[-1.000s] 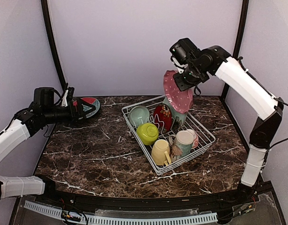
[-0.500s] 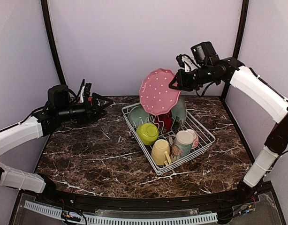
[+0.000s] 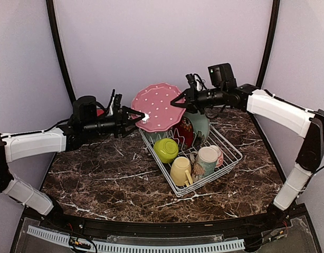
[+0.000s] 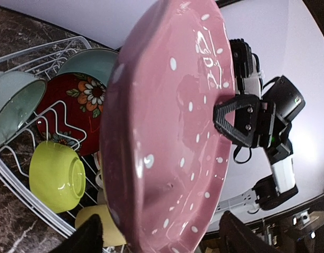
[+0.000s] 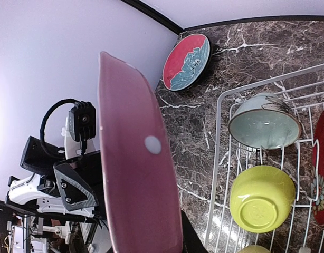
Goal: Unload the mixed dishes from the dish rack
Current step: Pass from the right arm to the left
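Note:
A pink dotted plate [image 3: 155, 107] hangs in the air above the back left corner of the white wire dish rack [image 3: 231, 153]. My right gripper [image 3: 178, 100] is shut on its right rim. My left gripper [image 3: 141, 117] is open, with its fingers on either side of the plate's left rim [image 4: 151, 158]. In the rack I see a lime bowl [image 3: 165, 149], a yellow mug [image 3: 180, 170], a cream patterned mug [image 3: 206, 161], a red flowered dish [image 3: 183, 132] and a pale green plate [image 3: 202, 124]. The right wrist view shows a teal bowl [image 5: 265, 122] there too.
A red and teal plate [image 5: 186, 62] lies flat on the marble table [image 3: 109, 174] at the back left, behind my left arm. Black posts stand at both back corners.
My right arm swung the pink plate from above the rack's back down and left. My left arm moved right, from beside the red plate to the pink plate's left rim.

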`<state>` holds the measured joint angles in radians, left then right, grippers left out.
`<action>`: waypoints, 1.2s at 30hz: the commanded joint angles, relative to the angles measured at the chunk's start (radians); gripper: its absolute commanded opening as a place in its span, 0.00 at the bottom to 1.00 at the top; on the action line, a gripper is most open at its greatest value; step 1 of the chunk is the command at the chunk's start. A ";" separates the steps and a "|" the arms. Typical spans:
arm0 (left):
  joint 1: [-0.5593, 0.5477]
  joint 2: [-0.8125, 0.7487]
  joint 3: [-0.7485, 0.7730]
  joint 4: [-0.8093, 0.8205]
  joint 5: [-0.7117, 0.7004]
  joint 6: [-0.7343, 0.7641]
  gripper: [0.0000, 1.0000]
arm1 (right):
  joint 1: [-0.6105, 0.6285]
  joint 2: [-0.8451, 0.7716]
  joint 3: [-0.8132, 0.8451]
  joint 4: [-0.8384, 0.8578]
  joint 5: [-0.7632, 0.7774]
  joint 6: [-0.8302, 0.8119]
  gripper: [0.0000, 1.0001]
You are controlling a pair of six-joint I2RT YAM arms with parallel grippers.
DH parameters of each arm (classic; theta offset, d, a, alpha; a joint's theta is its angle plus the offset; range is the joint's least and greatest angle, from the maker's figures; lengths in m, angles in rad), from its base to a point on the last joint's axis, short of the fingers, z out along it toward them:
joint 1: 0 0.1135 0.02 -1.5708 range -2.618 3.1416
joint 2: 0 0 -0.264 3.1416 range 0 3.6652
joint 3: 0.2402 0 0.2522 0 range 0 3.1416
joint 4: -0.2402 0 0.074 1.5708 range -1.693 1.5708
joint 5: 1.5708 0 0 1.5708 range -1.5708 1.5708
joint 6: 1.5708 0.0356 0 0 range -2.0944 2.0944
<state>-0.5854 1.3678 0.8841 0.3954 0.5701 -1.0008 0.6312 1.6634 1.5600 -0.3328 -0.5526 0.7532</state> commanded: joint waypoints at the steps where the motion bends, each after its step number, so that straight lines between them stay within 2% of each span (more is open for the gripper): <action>1: -0.002 -0.005 0.028 0.071 -0.031 -0.023 0.64 | 0.005 -0.007 0.001 0.280 -0.107 0.095 0.00; 3: -0.002 -0.006 0.023 0.085 -0.042 -0.035 0.48 | 0.005 -0.005 -0.006 0.287 -0.113 0.092 0.00; 6: -0.002 -0.003 0.022 0.087 -0.048 -0.047 0.35 | 0.005 -0.005 -0.024 0.301 -0.108 0.092 0.00; 8: -0.002 -0.001 0.018 0.089 -0.050 -0.059 0.22 | 0.005 -0.006 -0.038 0.313 -0.107 0.091 0.00; 12: 0.003 0.002 0.023 0.086 -0.050 -0.076 0.08 | 0.003 0.001 -0.044 0.301 -0.103 0.058 0.00; 14: 0.012 0.005 0.031 0.085 -0.031 -0.079 0.02 | -0.002 0.002 -0.046 0.285 -0.094 0.040 0.12; 17: 0.033 0.003 0.024 0.089 -0.015 -0.107 0.01 | -0.009 -0.001 -0.053 0.277 -0.095 0.010 0.35; 21: 0.097 -0.010 0.006 0.093 0.024 -0.148 0.01 | -0.037 -0.016 -0.073 0.244 -0.072 -0.044 0.89; 22: 0.123 -0.019 -0.005 0.097 0.037 -0.156 0.01 | -0.048 -0.023 -0.081 0.229 -0.056 -0.054 0.97; 24: 0.170 -0.036 -0.018 0.096 0.058 -0.167 0.01 | -0.067 -0.034 -0.093 0.206 -0.038 -0.073 0.99; 27: 0.265 -0.062 -0.020 0.011 0.072 -0.144 0.01 | -0.096 -0.056 -0.101 0.158 -0.017 -0.122 0.99; 30: 0.351 -0.086 -0.015 -0.054 0.098 -0.104 0.01 | -0.114 -0.074 -0.072 0.049 0.032 -0.201 0.99; 36: 0.580 -0.034 0.035 -0.187 0.148 -0.032 0.01 | -0.121 -0.133 -0.033 -0.104 0.165 -0.313 0.99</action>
<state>-0.1036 1.3621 0.8516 0.1921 0.6395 -1.1027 0.5106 1.5997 1.4929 -0.3302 -0.4911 0.5426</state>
